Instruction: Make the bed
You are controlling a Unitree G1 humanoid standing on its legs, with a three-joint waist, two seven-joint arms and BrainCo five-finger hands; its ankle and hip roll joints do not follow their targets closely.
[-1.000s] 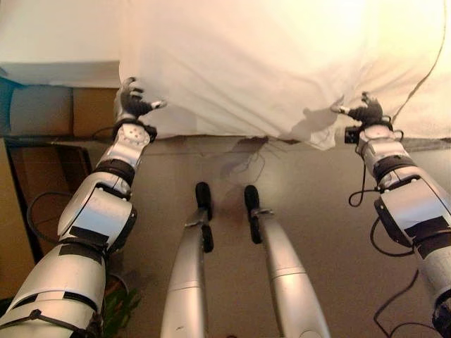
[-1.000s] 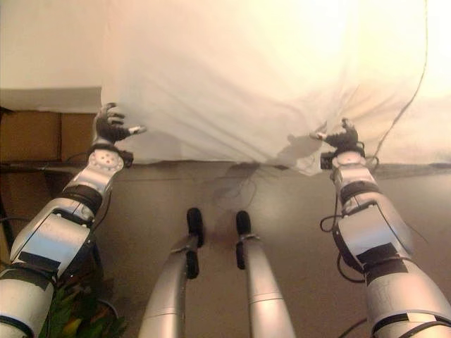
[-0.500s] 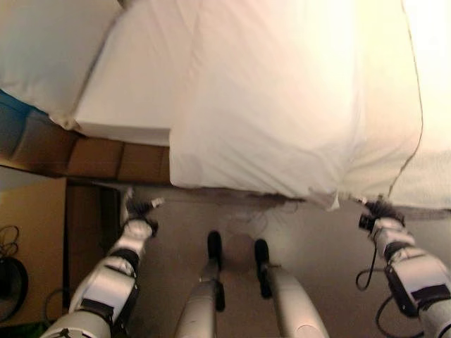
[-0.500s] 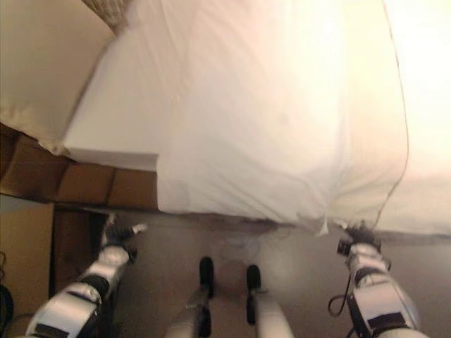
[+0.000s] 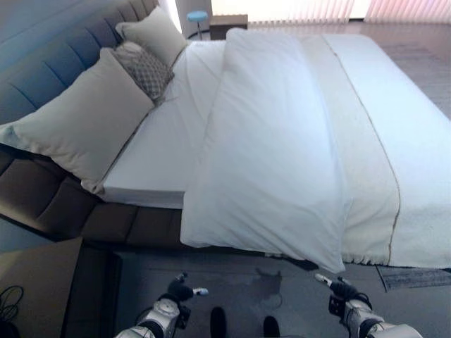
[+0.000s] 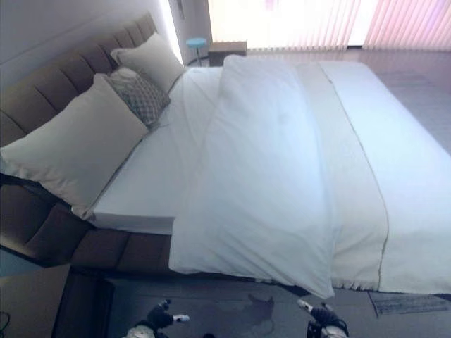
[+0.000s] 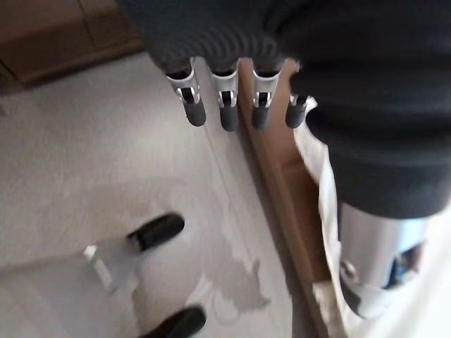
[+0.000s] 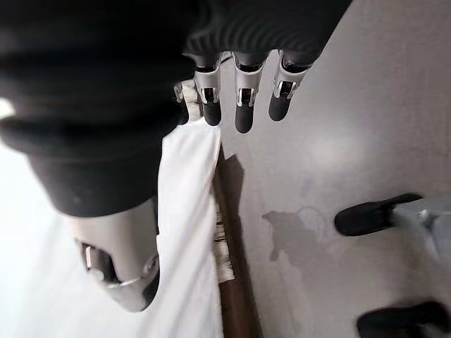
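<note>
- Across most of the head camera's view lies a wide bed (image 5: 141,179) with a white fitted sheet, seen from its long side.
- A white duvet (image 5: 271,151) lies folded lengthwise over the middle of the mattress, its near edge hanging over the bed's side toward the floor.
- Beside the duvet, away from the pillows, a cream bedspread (image 5: 394,141) with a thin dark stripe covers the rest of the mattress.
- Against the dark padded headboard (image 5: 53,60) lean three pillows: a large cream pillow (image 5: 81,120) nearest the robot, a small patterned cushion (image 5: 144,70) behind it, and another cream pillow (image 5: 156,35) furthest away.
- Beyond the bed stands a small round blue stool (image 5: 198,17) next to a low brown cabinet (image 5: 227,21).
- The left robot hand (image 5: 180,290) hangs low over the grey floor (image 5: 246,278), below the bed's edge and apart from the duvet. Its wrist view shows straight fingers (image 7: 224,105) holding nothing.
- The right robot hand (image 5: 342,289) also hangs low over the floor, just under the duvet's hanging corner. Its wrist view shows straight, empty fingers (image 8: 243,102), with white cloth close beside them.
</note>
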